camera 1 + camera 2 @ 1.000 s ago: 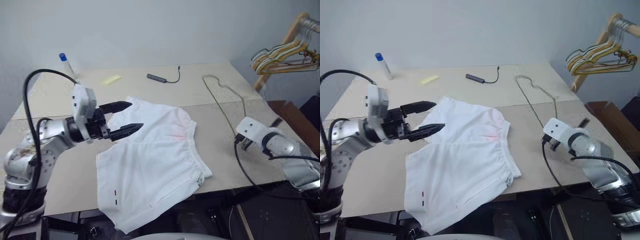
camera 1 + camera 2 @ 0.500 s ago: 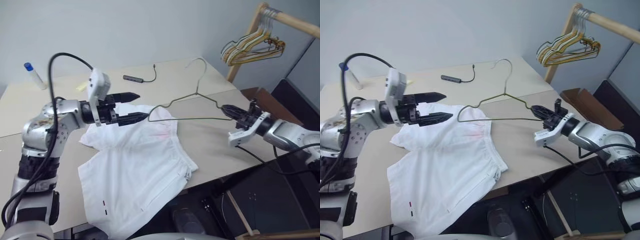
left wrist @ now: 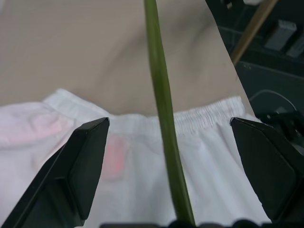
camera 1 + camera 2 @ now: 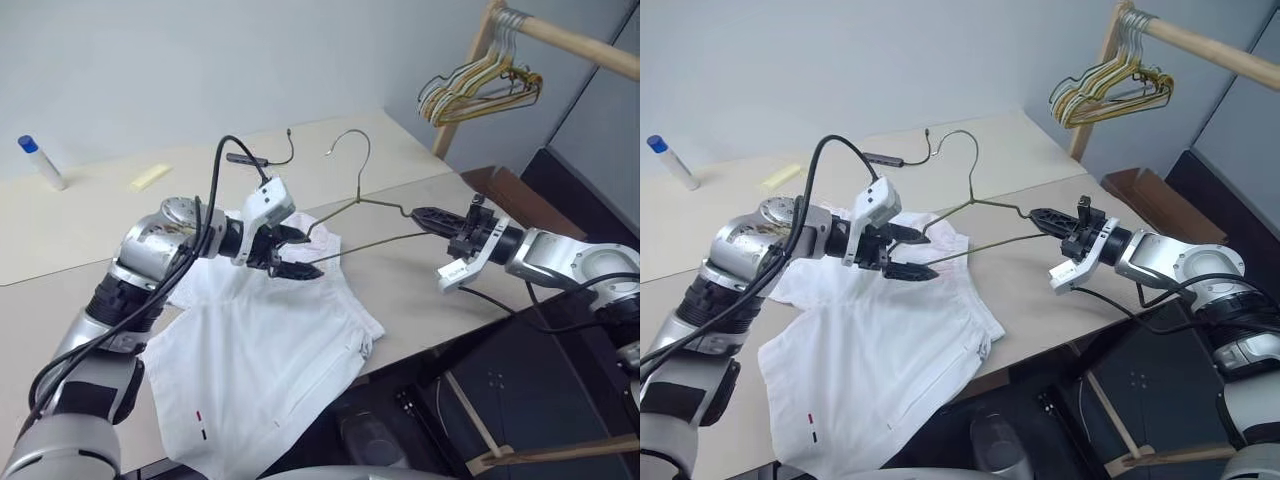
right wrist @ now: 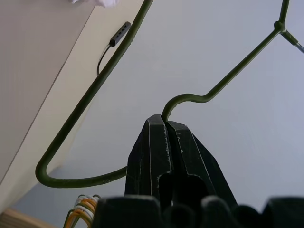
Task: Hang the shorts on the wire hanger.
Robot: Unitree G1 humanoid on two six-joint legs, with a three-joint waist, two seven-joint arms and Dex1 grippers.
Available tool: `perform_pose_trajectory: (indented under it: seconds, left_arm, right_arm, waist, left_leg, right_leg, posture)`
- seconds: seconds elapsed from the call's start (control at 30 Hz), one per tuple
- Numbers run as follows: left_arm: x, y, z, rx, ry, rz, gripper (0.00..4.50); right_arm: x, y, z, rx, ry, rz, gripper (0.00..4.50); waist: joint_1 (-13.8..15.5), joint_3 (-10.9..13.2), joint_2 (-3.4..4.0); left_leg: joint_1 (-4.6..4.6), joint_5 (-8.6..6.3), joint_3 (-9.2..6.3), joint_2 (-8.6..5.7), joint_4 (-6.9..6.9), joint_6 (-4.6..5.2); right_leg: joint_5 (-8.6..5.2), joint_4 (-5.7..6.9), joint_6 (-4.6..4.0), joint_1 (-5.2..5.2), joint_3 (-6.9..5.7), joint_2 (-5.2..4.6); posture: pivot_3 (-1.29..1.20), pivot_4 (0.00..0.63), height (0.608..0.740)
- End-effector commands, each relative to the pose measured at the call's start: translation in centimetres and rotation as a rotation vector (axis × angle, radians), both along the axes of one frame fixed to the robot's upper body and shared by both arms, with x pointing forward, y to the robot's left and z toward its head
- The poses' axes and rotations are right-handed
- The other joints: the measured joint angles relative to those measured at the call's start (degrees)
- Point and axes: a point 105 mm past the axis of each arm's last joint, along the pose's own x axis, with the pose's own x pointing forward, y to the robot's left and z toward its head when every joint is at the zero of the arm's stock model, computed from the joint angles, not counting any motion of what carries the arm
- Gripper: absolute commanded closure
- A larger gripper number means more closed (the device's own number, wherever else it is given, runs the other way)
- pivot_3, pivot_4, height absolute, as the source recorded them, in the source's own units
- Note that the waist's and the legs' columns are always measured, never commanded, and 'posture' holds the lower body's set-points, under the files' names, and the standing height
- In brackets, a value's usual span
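Shorts (image 4: 262,360), one white pair, are seen spread on the tabletop (image 4: 420,290) in the left eye view, their near hem hanging past the near edge. One wire hanger (image 4: 352,205) is held above them, gripped at its right corner by the right claw (image 4: 418,213), which is clenched on it. The left claw (image 4: 297,253) is released, its fingers spread about the hanger's left end over the waistband. On the far side one capped tube (image 4: 38,162), one yellow slip (image 4: 151,176) and one dark cable (image 4: 262,157) are counted; a bunch of hangers (image 4: 478,82) at far right cannot be counted.

In the left wrist view, one green wire is seen between two spread fingers (image 3: 78,171), above the gathered waistband.

In the right wrist view, both fingers (image 5: 156,152) are pressed together on the wire's bend.
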Motion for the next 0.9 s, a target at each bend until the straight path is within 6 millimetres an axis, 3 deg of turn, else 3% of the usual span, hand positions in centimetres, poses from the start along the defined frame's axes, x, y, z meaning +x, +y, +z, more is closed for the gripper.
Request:
perform_pose_trajectory:
  seconds: [0.03,0.1,0.2,0.6,0.73,0.9]
  left_arm:
    - [0.2,0.3,0.6,0.001,-0.03,0.021,0.13]
    - [0.4,0.4,0.5,-0.011,-0.02,0.043,0.13]
    - [0.6,0.4,0.6,-0.035,-0.021,0.063,0.65]
    - [0.3,1.2,0.8,-0.049,-0.023,0.085,4.49]
    - [0.3,1.5,1.0,-0.062,-0.035,0.096,4.49]
    - [0.5,2.0,1.3,-0.06,-0.065,0.126,4.5]
  right_arm:
    - [0.5,-0.2,3.1,0.047,-0.1,-0.015,4.49]
    - [0.4,-0.2,3.2,0.049,-0.1,-0.016,4.49]
    - [0.3,-0.1,3.1,0.054,-0.098,-0.013,4.5]
    - [0.6,-0.5,3.6,0.064,-0.108,-0.027,4.5]
    - [0.6,-0.4,3.7,0.074,-0.1,-0.023,4.5]
    - [-0.3,-0.1,3.5,0.11,-0.022,0.031,3.08]
  waist:
    - [-0.34,0.0,0.0]
    - [-0.44,0.0,0.0]
    - [-0.53,0.0,0.0]
    - [-0.55,0.0,0.0]
    - [-0.49,0.0,0.0]
    - [-0.48,0.0,0.0]
  left_leg:
    - [0.0,0.02,0.0,-0.02,0.0,0.03]
    - [0.01,0.03,-0.01,-0.04,0.0,0.05]
    - [0.02,0.04,-0.03,-0.07,0.0,0.07]
    - [0.02,0.05,-0.08,-0.13,0.0,0.07]
    - [0.01,0.05,-0.13,-0.15,0.0,0.08]
    - [0.02,0.07,-0.26,-0.35,0.0,0.12]
  right_leg:
    - [0.01,0.0,0.02,0.0,0.0,-0.01]
    - [0.03,0.0,0.04,0.02,0.0,-0.04]
    - [0.03,0.0,0.06,0.03,0.0,-0.06]
    - [0.05,0.01,0.08,0.03,0.0,-0.09]
    - [0.05,0.02,0.09,0.03,0.0,-0.11]
    - [0.07,0.02,0.12,0.06,0.01,-0.19]
  posture:
    - [-0.23,0.0,0.74]
    - [-0.23,0.0,0.74]
    - [-0.22,0.0,0.74]
    - [-0.21,0.0,0.74]
    - [-0.2,0.0,0.74]
    - [-0.19,0.0,0.74]
